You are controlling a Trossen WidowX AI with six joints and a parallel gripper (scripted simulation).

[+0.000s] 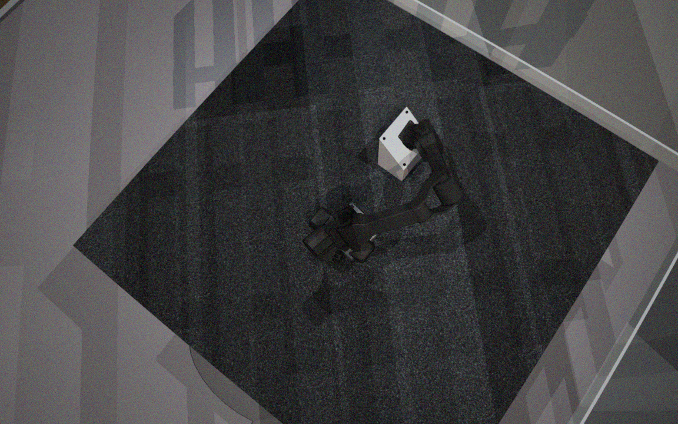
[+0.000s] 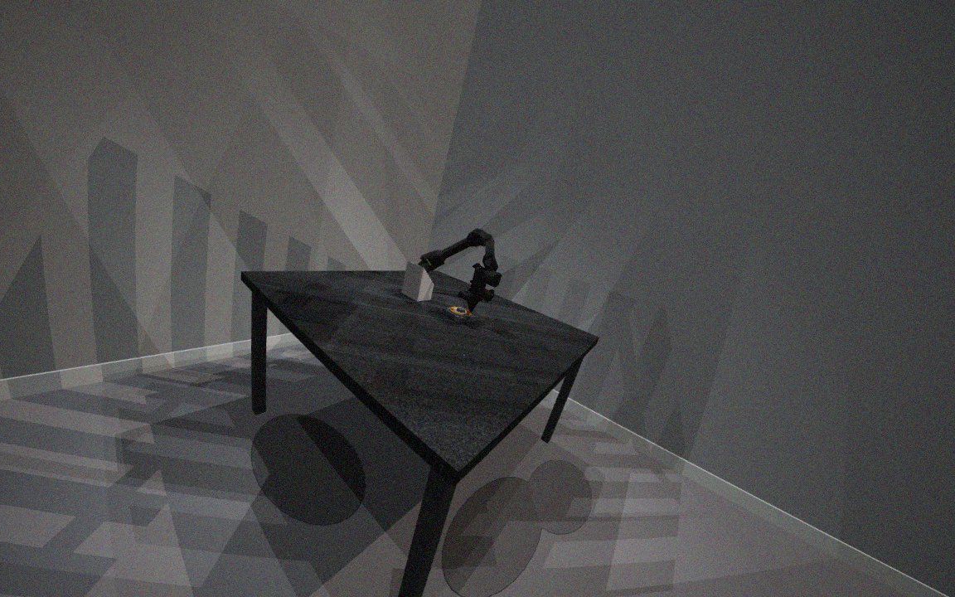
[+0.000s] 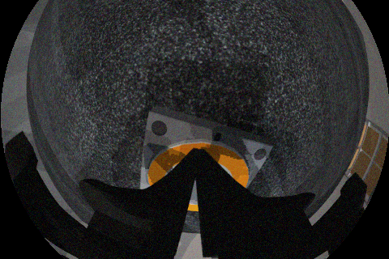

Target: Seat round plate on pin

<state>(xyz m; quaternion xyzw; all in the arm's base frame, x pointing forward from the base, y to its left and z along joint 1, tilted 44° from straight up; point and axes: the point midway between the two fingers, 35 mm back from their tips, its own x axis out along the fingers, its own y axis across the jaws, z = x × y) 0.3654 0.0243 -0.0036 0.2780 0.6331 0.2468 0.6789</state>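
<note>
The round plate (image 3: 237,163) (image 2: 452,310) has an orange top and sits over the grey square base (image 3: 182,127). A corner of the base (image 1: 355,206) shows past the arm in the top view. My gripper (image 3: 197,154) (image 2: 472,308) is shut and empty, pointing down over the plate. Its tips overlap the ring in the wrist view; I cannot tell whether they touch it. A small dark spot (image 3: 217,137) lies on the base just outside the plate's rim. The fingers hide much of the plate. The post, pin, orange tab and its hole cannot be made out, nor whether the plate is flat.
The arm's foot stands on a pale wedge-shaped block (image 1: 395,147) (image 2: 416,283) behind the base. The arm reaches from it over the plate. All stand on a dark table (image 1: 225,211) (image 2: 406,363). Round dark holes (image 3: 159,128) (image 3: 260,154) mark the base's corners.
</note>
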